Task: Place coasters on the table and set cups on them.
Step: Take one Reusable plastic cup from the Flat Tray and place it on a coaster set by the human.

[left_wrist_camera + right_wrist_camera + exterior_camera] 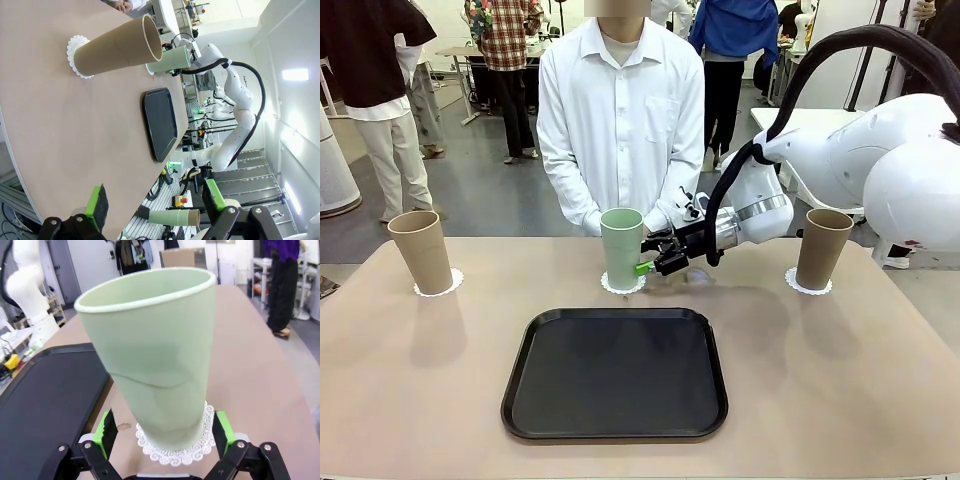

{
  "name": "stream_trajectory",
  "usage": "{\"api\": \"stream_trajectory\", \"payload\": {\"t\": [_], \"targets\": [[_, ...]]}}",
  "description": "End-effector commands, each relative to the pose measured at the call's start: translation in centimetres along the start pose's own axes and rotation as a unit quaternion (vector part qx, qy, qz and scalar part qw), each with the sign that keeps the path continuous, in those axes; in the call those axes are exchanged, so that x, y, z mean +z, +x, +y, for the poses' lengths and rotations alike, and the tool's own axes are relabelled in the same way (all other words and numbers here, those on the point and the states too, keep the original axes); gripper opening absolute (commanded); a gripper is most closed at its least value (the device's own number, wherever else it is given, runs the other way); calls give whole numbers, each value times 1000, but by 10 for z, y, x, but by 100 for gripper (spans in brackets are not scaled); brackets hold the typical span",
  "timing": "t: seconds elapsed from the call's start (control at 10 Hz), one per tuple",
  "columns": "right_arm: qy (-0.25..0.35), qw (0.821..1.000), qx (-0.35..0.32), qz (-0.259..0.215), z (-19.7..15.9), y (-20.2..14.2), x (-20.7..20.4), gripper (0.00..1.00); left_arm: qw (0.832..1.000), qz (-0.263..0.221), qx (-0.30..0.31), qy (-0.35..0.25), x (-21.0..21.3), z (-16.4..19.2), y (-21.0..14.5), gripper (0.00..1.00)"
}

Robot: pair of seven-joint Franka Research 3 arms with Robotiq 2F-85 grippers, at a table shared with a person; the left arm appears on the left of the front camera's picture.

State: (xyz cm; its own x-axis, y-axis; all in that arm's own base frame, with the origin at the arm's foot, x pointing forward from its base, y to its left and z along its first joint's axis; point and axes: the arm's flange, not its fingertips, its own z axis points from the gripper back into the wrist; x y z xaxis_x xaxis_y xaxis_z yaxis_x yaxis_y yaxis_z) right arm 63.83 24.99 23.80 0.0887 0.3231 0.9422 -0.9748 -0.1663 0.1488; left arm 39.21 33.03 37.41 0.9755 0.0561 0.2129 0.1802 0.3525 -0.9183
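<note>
I am drawing my right gripper (650, 255) back from the mint green cup (622, 248), which is standing upright on its doily (623, 285) at the far middle, just beyond the black tray (615, 372). From the front, my fingers are crowding the cup's lower right side, and I cannot tell there whether they are touching it. My right wrist camera is settling that: the green pads (106, 432) are standing wide on either side of the cup's base (160, 375), clear of its wall, with the lacy coaster (172, 452) showing between them. That same close view is looking down past the rim, though the cup's inside is hidden from it.

The front view is also showing two tan cups, one (421, 251) at the far left and one (822, 248) at the far right, each upright on its own white coaster (438, 288) (807, 287); whether anything is in them cannot be told. The tray is lying bare. A person in a white shirt (620, 110) is standing behind the middle cup.

My left wrist camera, rolled sideways, is showing my left gripper (155, 202) hanging open over bare tabletop near the table's edge, holding nothing, with the left tan cup (117, 47) on its doily (75, 55) well ahead of it, and the tray (160, 122) and green cup (172, 60) beyond
</note>
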Motion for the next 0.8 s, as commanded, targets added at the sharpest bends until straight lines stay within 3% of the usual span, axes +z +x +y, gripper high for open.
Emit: {"api": "stream_trajectory", "payload": {"t": [0.0,0.3,0.4,0.5,0.7], "targets": [[-11,997,-30,69,25,18,20,100,1000,-1,-3,-3,1,-3,-2,100],[-21,976,-112,183,81,81,37,100,1000,-1,-3,-3,1,-3,-2,100],[-45,957,-159,240,101,103,36,100,1000,-1,-3,-3,1,-3,-2,100],[-86,922,-232,299,122,128,32,100,1000,-1,-3,-3,1,-3,-2,100],[-170,859,-276,398,159,186,17,100,1000,-1,-3,-3,1,-3,-2,100]]}}
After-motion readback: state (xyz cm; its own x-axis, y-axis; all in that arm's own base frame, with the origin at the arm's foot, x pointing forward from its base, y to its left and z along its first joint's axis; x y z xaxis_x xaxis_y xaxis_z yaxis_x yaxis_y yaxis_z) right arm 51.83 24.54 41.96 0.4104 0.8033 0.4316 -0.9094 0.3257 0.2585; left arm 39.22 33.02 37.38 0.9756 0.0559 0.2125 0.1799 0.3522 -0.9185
